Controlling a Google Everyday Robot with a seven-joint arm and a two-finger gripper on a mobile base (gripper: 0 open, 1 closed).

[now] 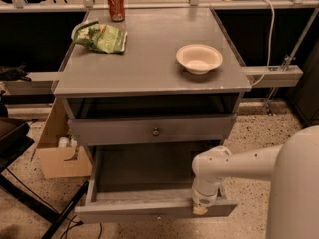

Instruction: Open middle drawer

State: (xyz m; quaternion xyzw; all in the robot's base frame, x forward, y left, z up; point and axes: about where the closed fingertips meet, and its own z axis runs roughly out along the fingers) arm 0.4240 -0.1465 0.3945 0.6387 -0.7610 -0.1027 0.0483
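The middle drawer [149,209] is pulled well out of the grey cabinet. Its flat front faces me low in the camera view, with a small round knob [158,216] at centre, and its inside looks empty. My gripper [201,208] points down at the right part of the drawer's front edge, at the end of my white arm [234,164], which comes in from the right. The top drawer [149,129] above it sits nearly closed, with its own knob [155,132]. The lowest drawer is hidden under the open one.
On the tabletop [149,59] stand a white bowl [199,58], a green chip bag [102,37] and a red can [115,5]. A cardboard box [60,151] sits on the floor to the left. A dark chair base [20,183] is at the far left.
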